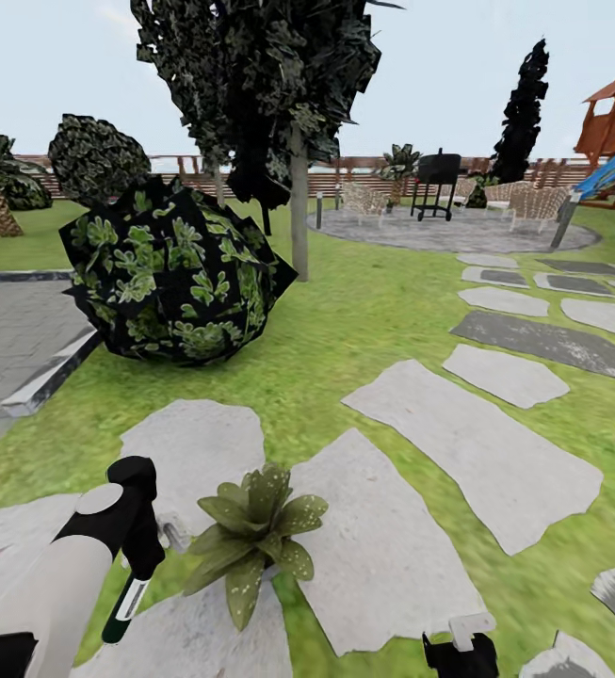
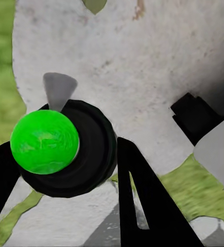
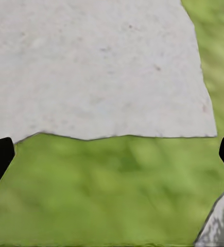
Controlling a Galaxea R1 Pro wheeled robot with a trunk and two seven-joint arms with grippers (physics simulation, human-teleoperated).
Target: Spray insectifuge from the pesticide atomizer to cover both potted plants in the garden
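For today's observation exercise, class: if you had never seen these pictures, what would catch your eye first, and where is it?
First, the potted plant, a speckled green rosette low in the head view among pale stepping stones in the lawn. Beside it, the left gripper has its fingers on either side of a dark object with a bright green ball on it. Behind stands a big dark leafy bush.

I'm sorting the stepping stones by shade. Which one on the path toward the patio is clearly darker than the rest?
The long dark grey stepping stone midway along the path's right side; its neighbours, like the big pale slab in front of it, are light grey.
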